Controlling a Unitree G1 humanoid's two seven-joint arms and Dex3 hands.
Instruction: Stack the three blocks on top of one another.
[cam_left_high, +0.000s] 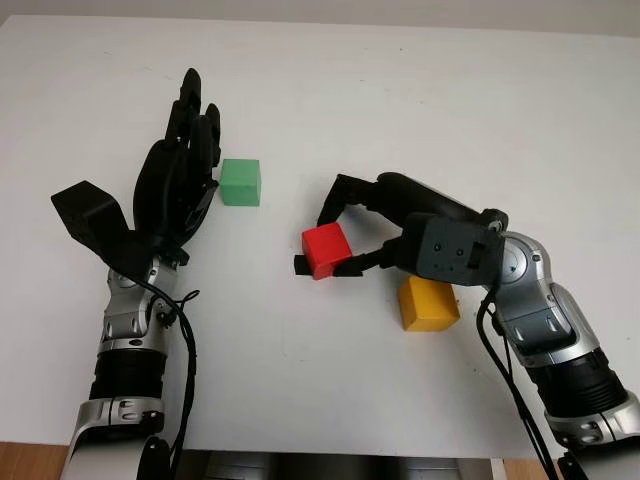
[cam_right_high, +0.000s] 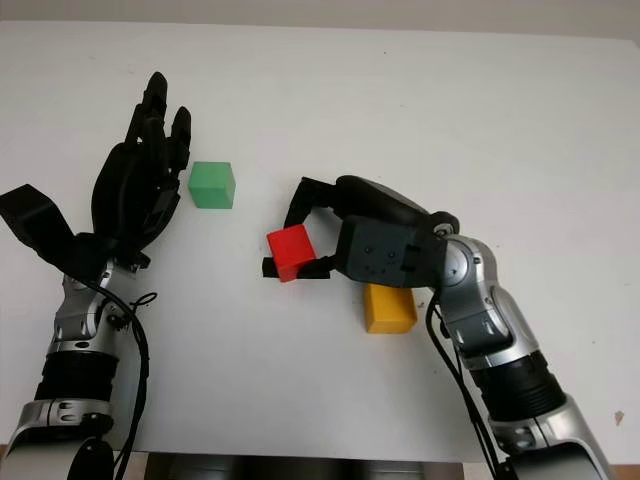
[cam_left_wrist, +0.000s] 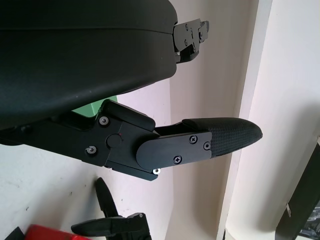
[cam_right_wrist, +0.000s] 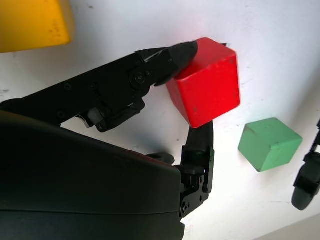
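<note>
Bench (cam_left_high: 400, 90) of white colour is seen, with three blocks on it. The red block (cam_left_high: 326, 249) is clamped by the fingers (cam_right_wrist: 165, 60) of the right hand (cam_left_high: 345, 235) near the middle of the bench; it cannot be told whether the block is lifted or touching the surface. The yellow block (cam_left_high: 428, 305) is placed just beside the right hand, partly hidden under its wrist, on the side nearer to the robot. The green block (cam_left_high: 240, 182) is standing alone, farther away and to the left of the red one. The left hand (cam_left_high: 180, 175) is kept open, just beside the green block on its left, and nothing is held by it.
</note>
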